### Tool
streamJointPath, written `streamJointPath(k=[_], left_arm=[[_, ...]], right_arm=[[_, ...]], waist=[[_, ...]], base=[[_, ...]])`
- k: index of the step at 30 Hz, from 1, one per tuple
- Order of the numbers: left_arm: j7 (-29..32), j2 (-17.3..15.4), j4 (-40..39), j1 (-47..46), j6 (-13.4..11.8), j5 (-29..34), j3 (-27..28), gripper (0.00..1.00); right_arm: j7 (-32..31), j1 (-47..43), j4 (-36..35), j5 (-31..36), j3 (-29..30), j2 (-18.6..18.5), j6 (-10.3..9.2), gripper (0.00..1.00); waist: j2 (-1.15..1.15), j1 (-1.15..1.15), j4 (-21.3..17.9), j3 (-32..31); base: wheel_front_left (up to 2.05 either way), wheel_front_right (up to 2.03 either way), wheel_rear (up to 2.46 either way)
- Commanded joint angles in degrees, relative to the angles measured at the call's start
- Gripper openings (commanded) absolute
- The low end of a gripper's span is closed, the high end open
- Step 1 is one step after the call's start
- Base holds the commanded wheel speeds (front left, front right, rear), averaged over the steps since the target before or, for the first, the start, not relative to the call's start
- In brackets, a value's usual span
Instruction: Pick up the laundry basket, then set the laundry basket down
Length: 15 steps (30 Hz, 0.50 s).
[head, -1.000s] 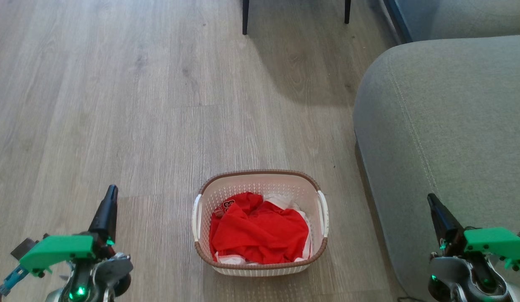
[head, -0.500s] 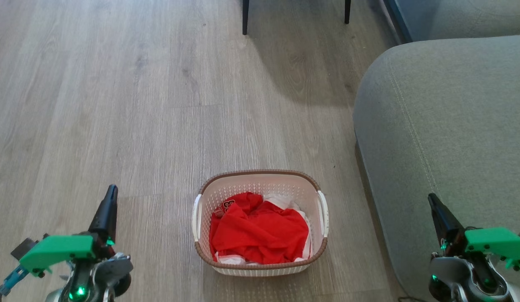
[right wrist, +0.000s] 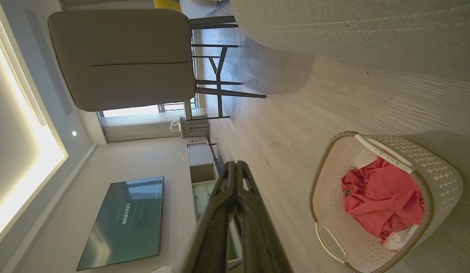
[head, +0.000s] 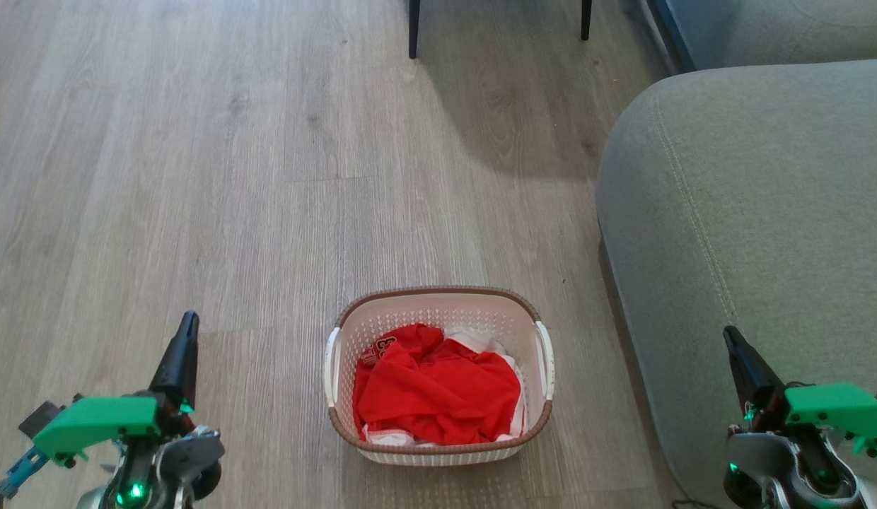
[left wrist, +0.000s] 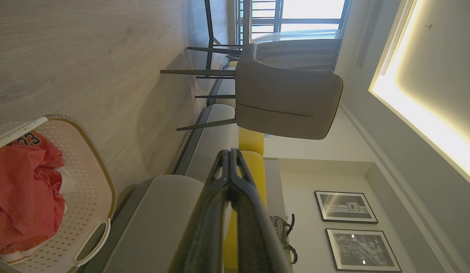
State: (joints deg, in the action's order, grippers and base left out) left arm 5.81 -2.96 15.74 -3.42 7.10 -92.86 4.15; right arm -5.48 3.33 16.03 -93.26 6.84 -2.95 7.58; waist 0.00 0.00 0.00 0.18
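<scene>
One laundry basket point(head: 438, 311) on the floor point(head: 233, 177), two pairs of fingers flanking it.

The basket sits near the grey sofa point(head: 750, 247). It is cream-white, perforated and rounded-rectangular, with one brown woven-look rim and two white side handles point(head: 332, 364). Inside lie one crumpled red garment point(head: 438, 396) and some white cloth point(head: 481, 339). The left fingers point(head: 187, 339) and right fingers point(head: 739, 357) are each pressed together, holding nothing, apart from the basket. Two dark chair legs point(head: 413, 28) stand farther off.

Cream, perforated, brown-rimmed laundry basket point(head: 438, 314) — red garment point(head: 438, 399) — grey sofa point(head: 750, 212), pale wood-grain floor point(head: 198, 177).
</scene>
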Motion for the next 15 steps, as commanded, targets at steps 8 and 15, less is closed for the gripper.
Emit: streamJointPath(k=[8,15], left_arm=[[0.3,-0.3,-1.7,-2.7,0.4,0.4,2.0,0.0],[0.4,-0.2,-1.7,-2.7,0.4,0.4,2.0,0.0]], right_arm=[[-0.5,2.8,-2.0,0.6,-1.0,-0.4,-0.09,0.0],[-0.5,2.8,-2.0,0.6,-0.9,-0.4,-0.09,0.0]], waist=[[0.0,0.0,0.0,0.0],[0.0,0.0,0.0,0.0]], base=[[0.0,0.0,0.0],[0.0,0.0,0.0]])
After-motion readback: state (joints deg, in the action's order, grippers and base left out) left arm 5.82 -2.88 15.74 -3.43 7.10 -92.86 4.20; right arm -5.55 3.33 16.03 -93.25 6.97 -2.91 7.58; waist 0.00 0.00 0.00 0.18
